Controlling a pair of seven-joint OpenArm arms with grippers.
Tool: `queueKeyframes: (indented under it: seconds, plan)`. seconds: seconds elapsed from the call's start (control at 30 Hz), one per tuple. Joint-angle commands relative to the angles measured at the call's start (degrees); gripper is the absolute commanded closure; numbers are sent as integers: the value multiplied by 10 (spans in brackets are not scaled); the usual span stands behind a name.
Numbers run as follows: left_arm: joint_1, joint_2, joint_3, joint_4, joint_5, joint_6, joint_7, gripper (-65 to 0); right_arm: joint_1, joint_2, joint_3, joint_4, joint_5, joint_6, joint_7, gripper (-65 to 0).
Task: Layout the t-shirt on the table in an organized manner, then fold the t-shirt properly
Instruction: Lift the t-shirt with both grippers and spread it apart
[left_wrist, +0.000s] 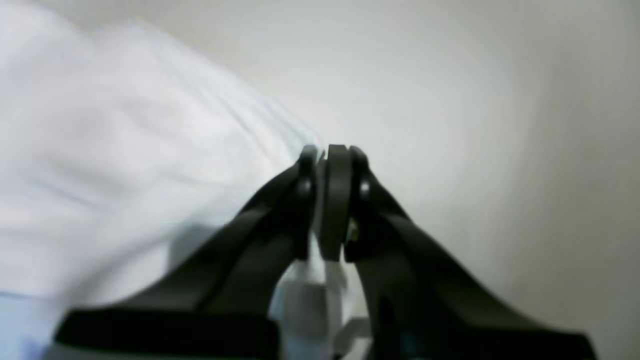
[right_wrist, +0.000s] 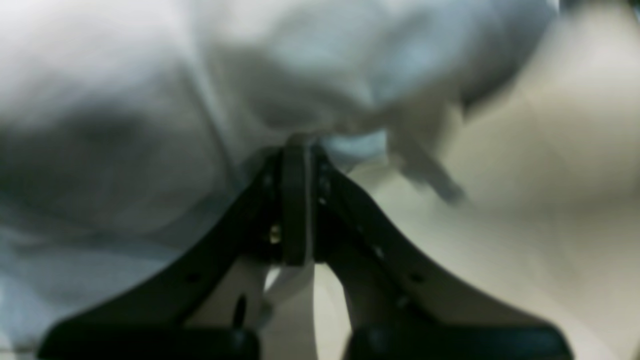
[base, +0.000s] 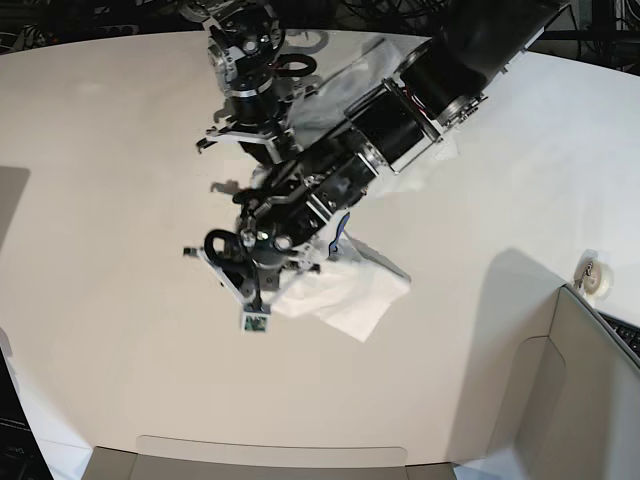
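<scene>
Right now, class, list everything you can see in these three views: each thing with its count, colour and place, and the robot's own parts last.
t-shirt: one, white, bunched mid-table, mostly under the arms; a corner spreads out toward the near side.
table: one, white, curved far edge, fills the base view.
box panel: one, grey-beige, near right corner.
small round object: one, white, on the table by the panel; too small to name.
left hand: one, black, jaws shut on the t-shirt's edge.
right hand: one, black, jaws shut, tips in the t-shirt's folds.
arms: two, black and silver, crossing over the shirt from the far side.
</scene>
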Motion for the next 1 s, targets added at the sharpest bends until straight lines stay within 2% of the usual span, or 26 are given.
queueKeyframes:
  seconds: [0.0,0.2,0.4,0.63,0.8,0.97]
  plan:
    - [-17,0,-9,26,-1,1,7,0,-4,6,10,16,6,2,-20,0]
    - [-41,-26,-53,79,-1,1,26,0,-5,32,59,93,6,3,-22,0]
    - [-56,-66,-87,101,-2,1,22,0,11,44,80,185,6,5,-74,0]
    - [-61,-97,-111,134,-3,1,21,0,70,40,78,188,6,5,-102,0]
    - [-87,-101,-129,141,-6,1,21,0,127,39,77,188,6,7,-120,0]
    - [-129,-127,-157,139,-57,1,7,0,190,38,80,184,8,7,-125,0]
